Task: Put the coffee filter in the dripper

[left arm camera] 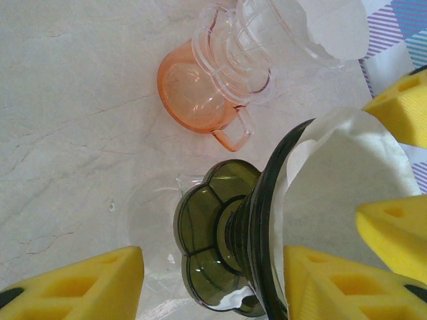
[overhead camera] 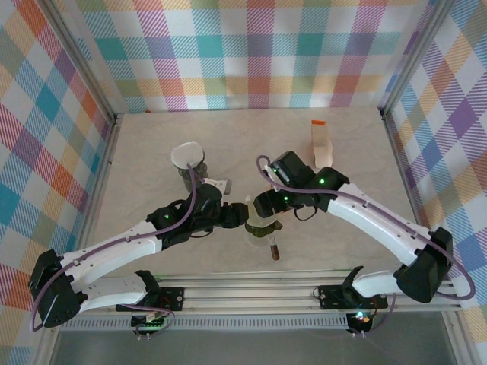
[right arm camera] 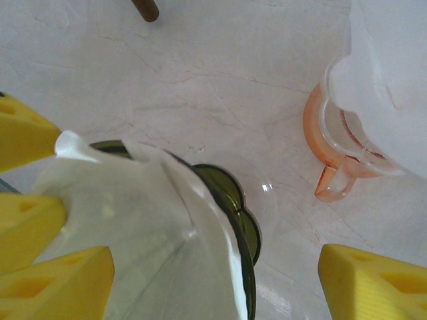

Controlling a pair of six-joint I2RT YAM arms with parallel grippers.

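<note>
The dark green dripper [overhead camera: 264, 230] [left arm camera: 213, 233] [right arm camera: 241, 200] stands on a clear glass [left arm camera: 141, 220] [right arm camera: 268, 193] at mid-table. A white coffee filter [left arm camera: 347, 187] [right arm camera: 133, 220] sits in its mouth, its edge rising above the rim. My left gripper [overhead camera: 242, 215] [left arm camera: 212, 253] is partly open at rim height. One finger [left arm camera: 333, 287] lies over the filter and the other [left arm camera: 80, 287] stands clear of the dripper's side. My right gripper [overhead camera: 266, 209] [right arm camera: 215, 250] is wide open. Its left finger [right arm camera: 60, 283] rests on the filter, and its right finger [right arm camera: 373, 280] is well off to the side.
A second dripper with a filter [overhead camera: 188, 160] [left arm camera: 267, 40] sits on an orange cup [left arm camera: 193, 93] [right arm camera: 320, 133] behind the green dripper. A brown stick [overhead camera: 274, 249] [right arm camera: 145, 8] lies near the front. A small box [overhead camera: 322, 142] stands at the back right. Plaid walls enclose the table.
</note>
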